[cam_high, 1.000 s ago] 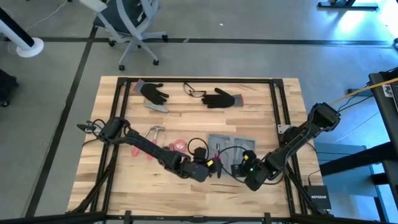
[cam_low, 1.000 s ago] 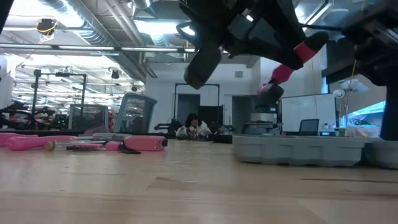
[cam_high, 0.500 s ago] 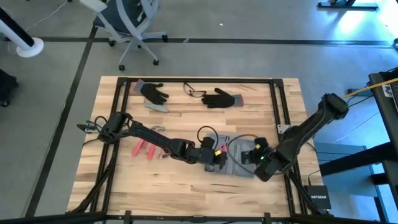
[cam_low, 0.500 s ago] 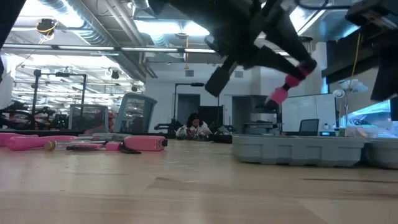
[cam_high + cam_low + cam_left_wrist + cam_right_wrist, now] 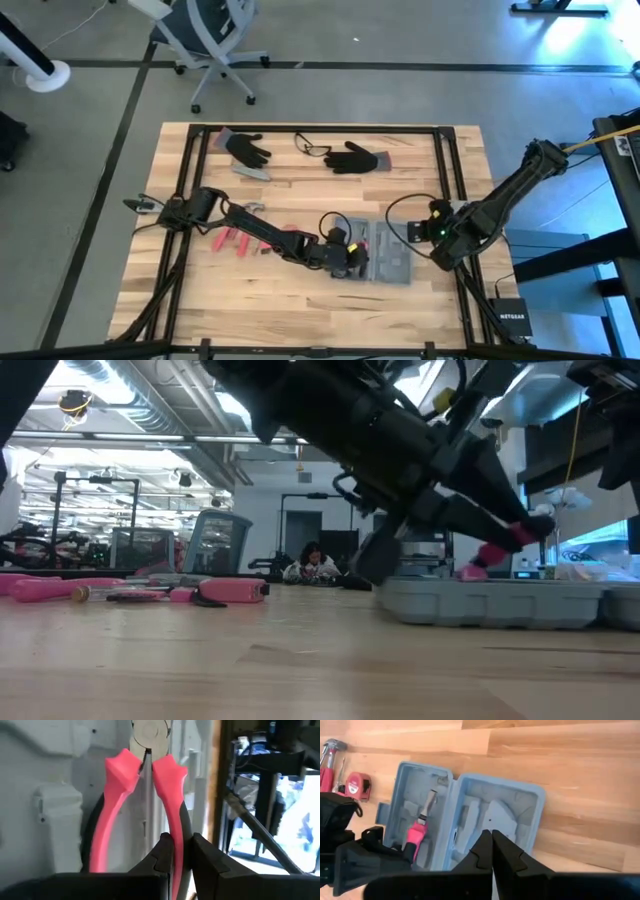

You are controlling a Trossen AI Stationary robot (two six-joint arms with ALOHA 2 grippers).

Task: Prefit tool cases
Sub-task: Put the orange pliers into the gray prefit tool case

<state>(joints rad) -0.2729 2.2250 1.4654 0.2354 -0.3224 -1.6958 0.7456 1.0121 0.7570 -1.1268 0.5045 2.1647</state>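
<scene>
Left gripper (image 5: 352,256) pinches red-handled pliers (image 5: 145,810) over the open tool case (image 5: 385,258); right gripper (image 5: 432,232), fingers closed and empty, waits at its three o'clock.

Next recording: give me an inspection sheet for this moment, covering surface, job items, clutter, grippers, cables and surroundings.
Surface: wooden table, bare along its near edge.
Job's things: grey-blue tool case lies open; pink-handled pliers sit over its left half.
Clutter: two black gloves and glasses at the far edge; hammer, red tape measure and other red-handled tools left of the case.
Grippers: left gripper shut on one pliers handle; right gripper shut, empty, above the table's right side.
Cables: black cable loops beside the case.
Surroundings: office chair; a person seated far behind the table.
</scene>
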